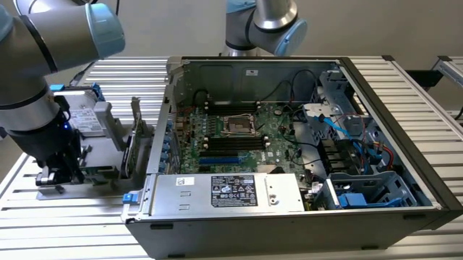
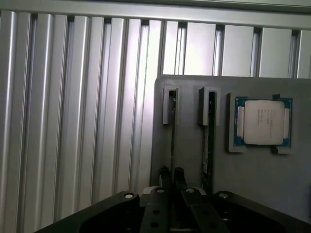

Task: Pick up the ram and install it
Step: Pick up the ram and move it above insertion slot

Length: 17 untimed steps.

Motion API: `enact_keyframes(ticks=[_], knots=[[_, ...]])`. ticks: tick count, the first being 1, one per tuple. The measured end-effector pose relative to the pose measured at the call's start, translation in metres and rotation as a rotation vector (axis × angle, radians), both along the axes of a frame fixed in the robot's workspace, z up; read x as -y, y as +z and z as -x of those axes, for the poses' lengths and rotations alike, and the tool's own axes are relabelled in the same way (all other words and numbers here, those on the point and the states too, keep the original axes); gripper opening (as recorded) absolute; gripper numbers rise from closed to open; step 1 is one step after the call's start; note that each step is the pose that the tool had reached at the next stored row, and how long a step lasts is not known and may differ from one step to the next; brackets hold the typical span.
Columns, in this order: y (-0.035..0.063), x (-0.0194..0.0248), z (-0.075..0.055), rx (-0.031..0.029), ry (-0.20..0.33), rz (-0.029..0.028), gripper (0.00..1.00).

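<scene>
Wrist view: hand nearly closed, tight on the edge-on ram in the grey holder.

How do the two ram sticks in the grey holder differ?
The gripped ram stick sits between the jaws of the gripper; the spare ram stick stands free. The spare ram stick is beside the processor; the gripped ram stick is one slot farther off. Both stand on edge in slots of the grey holder.

Exterior oblique overhead; wrist behind gripper
</scene>
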State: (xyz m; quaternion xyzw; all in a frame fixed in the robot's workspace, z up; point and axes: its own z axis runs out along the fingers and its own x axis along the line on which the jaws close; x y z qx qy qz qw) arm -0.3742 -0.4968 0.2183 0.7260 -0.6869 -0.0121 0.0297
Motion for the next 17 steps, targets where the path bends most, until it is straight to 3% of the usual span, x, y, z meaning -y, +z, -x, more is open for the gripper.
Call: enact_keyframes(ticks=[12,17], knots=[[0.0478,-0.0017,-0.003,0.0001,-0.001,0.0000,0.14],[0.0556,-0.0036,-0.014,0.0000,-0.001,0.0000,0.14]])
